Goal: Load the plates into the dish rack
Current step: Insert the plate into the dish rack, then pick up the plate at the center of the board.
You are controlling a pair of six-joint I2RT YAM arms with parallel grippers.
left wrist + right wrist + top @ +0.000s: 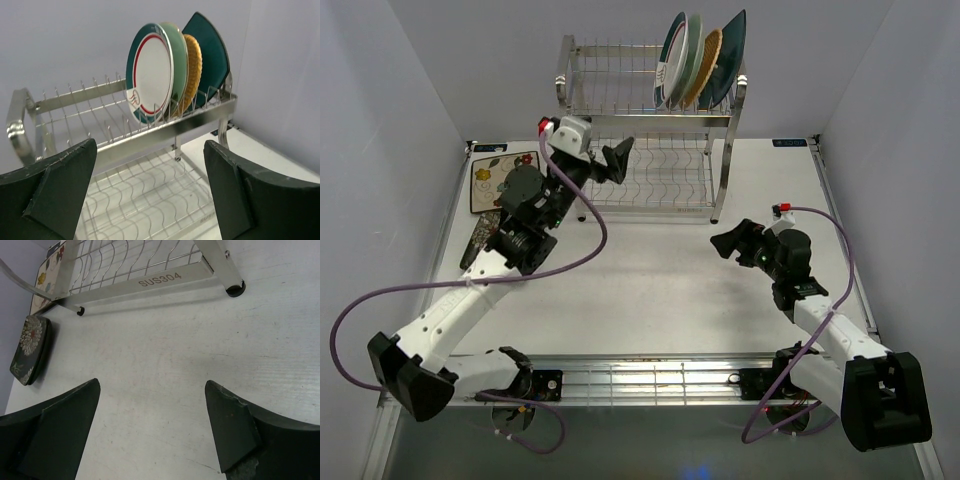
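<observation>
In the top view, the dish rack [650, 150] stands at the middle of the desk's [660, 290] far edge. Its upper tier holds four plates on edge at the right end, packed close together. From left to right they are the white plate with the striped rim [670, 60], the pale green plate [692, 55], the woven orange plate [708, 65] and the teal plate [728, 55]. The lower tier carries nothing. The cream floral plate [495, 175] lies flat near the far left corner. The dark floral plate [480, 240] lies just nearer along the left edge, partly hidden by the left arm. The left fingers [618, 160] hang in front of the rack's left half. The right fingers [728, 243] hover over the desk near the rack's front right leg.

The left wrist view shows the left fingers spread wide with nothing between them. Beyond them the four plates stand upright in the top tier's wire slots, the striped one nearest the camera and the teal one behind. The remaining slots to the left are bare wire.

The right wrist view shows the right fingers also spread wide and holding nothing, above bare desk. Ahead is the rack's base rail [160, 280], stamped SUS304. The dark floral plate [30, 347] lies flat at the left, well apart from the fingers, and the cream floral plate [47, 270] shows beyond it.
</observation>
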